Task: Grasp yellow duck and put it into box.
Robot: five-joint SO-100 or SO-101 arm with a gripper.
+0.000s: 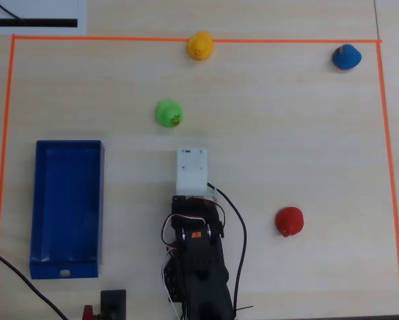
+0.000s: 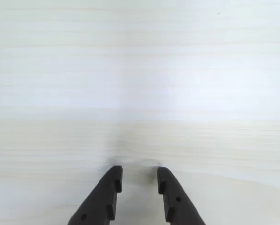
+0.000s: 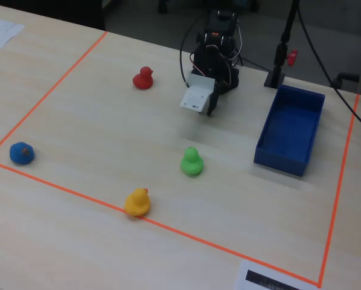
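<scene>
A pale wood-grain table (image 1: 286, 133) carries orange tape (image 1: 7, 133). The rounded yellow duck (image 1: 200, 45) sits on that tape, well apart from the rectangular, low-walled blue box (image 1: 67, 207). The gripper (image 2: 138, 180) shows dark tapered fingers slightly parted, holding nothing.

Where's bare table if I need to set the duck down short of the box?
Wide bare wood lies between the green duck, the red duck and the blue duck, and between the green duck and the box. The box is empty. The yellow duck sits on the orange tape line. Cables crowd the arm base.
</scene>
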